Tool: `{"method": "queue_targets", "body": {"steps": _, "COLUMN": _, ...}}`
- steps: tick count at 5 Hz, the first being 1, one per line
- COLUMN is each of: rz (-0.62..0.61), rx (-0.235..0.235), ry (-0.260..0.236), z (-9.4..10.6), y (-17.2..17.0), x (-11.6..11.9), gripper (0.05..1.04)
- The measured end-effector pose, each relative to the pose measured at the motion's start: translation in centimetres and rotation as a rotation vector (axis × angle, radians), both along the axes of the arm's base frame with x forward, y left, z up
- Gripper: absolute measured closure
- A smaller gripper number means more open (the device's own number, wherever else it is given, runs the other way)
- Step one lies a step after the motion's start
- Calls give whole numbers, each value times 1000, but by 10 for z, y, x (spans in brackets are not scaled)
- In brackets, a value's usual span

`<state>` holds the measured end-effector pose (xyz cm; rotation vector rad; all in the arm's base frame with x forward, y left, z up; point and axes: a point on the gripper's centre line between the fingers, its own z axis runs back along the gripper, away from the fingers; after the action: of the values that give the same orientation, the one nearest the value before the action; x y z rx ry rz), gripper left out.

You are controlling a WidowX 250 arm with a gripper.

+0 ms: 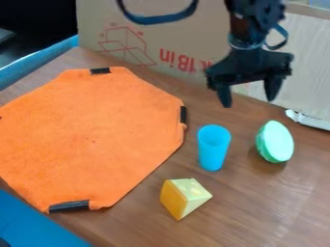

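Black two-finger gripper (248, 99): at the far right, hanging above the wood-grained brown counter (248, 212), fingers apart, nothing between them. Blue plastic cup, tall and tapered (213, 148): right of centre, nearest the gripper along with the next item. Pale green half-round piece with a smooth oval face (276, 142): right of the cup, apart from it, tilted. Yellow toy cheese wedge, orange on one side (184, 197): near side, left of and nearer than the cup. Orange cloth with black tape strips (90, 137): left, lying flat. Brown cardboard box with red print (151, 46): far side.
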<state>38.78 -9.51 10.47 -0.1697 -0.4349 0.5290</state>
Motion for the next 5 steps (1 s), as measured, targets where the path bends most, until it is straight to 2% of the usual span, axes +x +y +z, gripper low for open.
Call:
{"method": "queue_targets", "body": {"steps": 1, "rz": 3, "rx": -15, "ry": -2, "z": -5, "y": -8, "x": 4, "gripper": 85}}
{"method": "queue_targets", "body": {"steps": 3, "rz": 3, "rx": -53, "ry": 46, "z": -23, "y": -23, "x": 8, "gripper": 85}}
{"method": "queue_targets", "body": {"steps": 4, "rz": -10, "rx": -54, "ry": 54, "z": -28, "y": -35, "x": 8, "gripper": 85}}
{"method": "queue_targets", "body": {"steps": 5, "rz": -19, "rx": -84, "ry": 43, "z": -29, "y": -44, "x": 7, "gripper": 85}}
